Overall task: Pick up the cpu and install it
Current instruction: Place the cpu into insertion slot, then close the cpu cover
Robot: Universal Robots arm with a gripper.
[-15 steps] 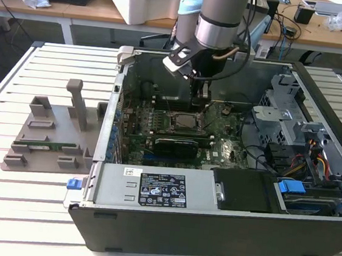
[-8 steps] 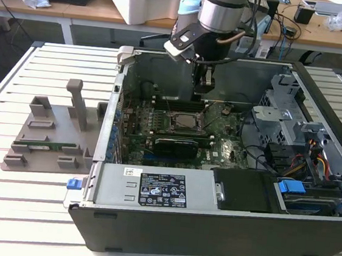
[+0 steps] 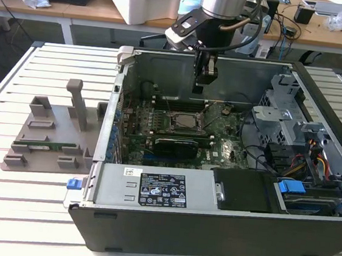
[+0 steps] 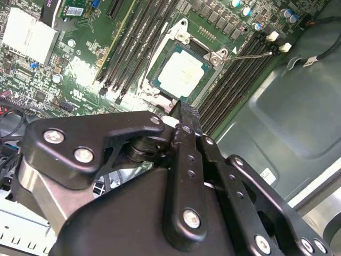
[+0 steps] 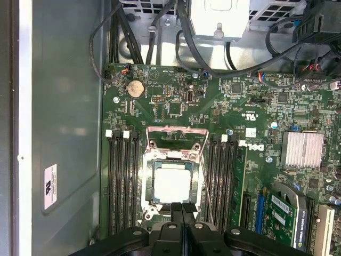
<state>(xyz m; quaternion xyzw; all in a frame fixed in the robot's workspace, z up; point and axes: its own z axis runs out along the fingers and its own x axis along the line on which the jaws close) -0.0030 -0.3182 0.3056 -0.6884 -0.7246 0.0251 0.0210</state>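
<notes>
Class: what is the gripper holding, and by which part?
Nothing. The gripper is shut and empty; the cpu lies in the socket.

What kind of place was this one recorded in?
Probably a robotics lab or workshop: an open computer case lies on a slatted metal table, a robot arm reaches in over its motherboard, and cluttered wooden desks stand behind.

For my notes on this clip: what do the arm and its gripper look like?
The arm has a silvery cylindrical wrist section, with a pale grey camera housing mounted beside it and black cables looping around it. The gripper is matt black: flat, rounded link plates fastened with silver screws, over a bare metal block.
</notes>
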